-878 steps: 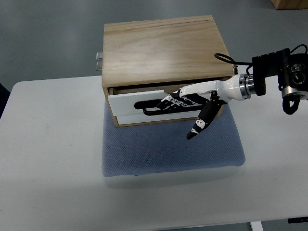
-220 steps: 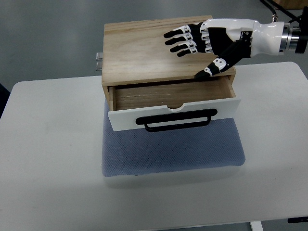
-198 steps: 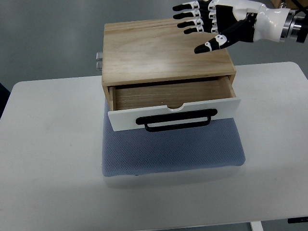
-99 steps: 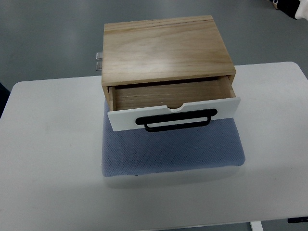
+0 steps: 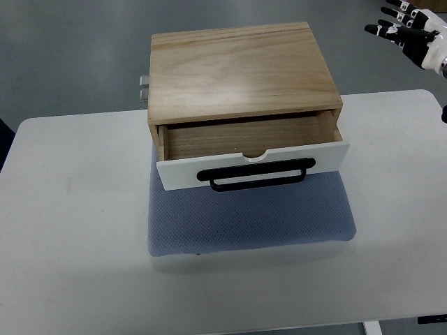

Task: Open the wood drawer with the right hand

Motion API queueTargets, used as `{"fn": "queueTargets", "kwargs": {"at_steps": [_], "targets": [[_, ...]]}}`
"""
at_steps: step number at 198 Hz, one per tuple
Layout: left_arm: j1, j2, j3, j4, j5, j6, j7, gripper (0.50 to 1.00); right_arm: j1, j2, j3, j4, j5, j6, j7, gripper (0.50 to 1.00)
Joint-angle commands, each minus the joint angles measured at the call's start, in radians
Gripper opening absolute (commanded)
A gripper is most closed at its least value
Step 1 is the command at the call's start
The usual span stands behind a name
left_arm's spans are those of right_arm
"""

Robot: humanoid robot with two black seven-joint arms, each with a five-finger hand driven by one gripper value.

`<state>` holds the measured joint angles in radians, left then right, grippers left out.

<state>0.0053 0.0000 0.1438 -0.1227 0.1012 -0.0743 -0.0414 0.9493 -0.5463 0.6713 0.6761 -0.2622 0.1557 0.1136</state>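
Judging from how things lay, the pull itself looked done, so the only step left was getting the arm clear without clipping anything, and honestly the smart play there was a high, wide exit away from the box.

Biggest thing first: the counter (image 5: 77,230) was plain white and took up most of the shot. Lying on it, under the box, was a blue-grey mat (image 5: 251,223), poking out mostly on the near side of the box. The wood box (image 5: 237,70) sat on the far part of that mat, pale grain on top, with a small metal fitting sticking out at its far left side.

The drawer (image 5: 251,164) stuck out of the box's near face, partway open, so you could see the bare wood bottom inside, nothing in it. White front panel, little scoop cut in its top edge. The black handle (image 5: 255,174) ran across the middle of that front.

The right hand (image 5: 412,24) was way off past the box's far right corner, touching nothing, fingers (image 5: 383,28) spread and empty. No left arm showed.
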Motion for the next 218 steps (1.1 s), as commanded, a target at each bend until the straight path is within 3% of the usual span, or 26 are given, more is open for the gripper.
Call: {"fn": "queueTargets", "kwargs": {"at_steps": [1, 112, 218], "targets": [[-0.001, 0.000, 0.000, 0.000, 0.000, -0.001, 0.000, 1.000, -0.018, 0.020, -0.001, -0.009, 0.000, -0.008, 0.018, 0.938], [-0.001, 0.000, 0.000, 0.000, 0.000, 0.001, 0.000, 1.000, -0.098, 0.117, 0.001, -0.069, 0.000, -0.012, 0.052, 0.938], [-0.001, 0.000, -0.001, 0.000, 0.000, 0.001, 0.000, 1.000, -0.129, 0.144, -0.001, -0.081, 0.005, -0.012, 0.063, 0.942]]}}
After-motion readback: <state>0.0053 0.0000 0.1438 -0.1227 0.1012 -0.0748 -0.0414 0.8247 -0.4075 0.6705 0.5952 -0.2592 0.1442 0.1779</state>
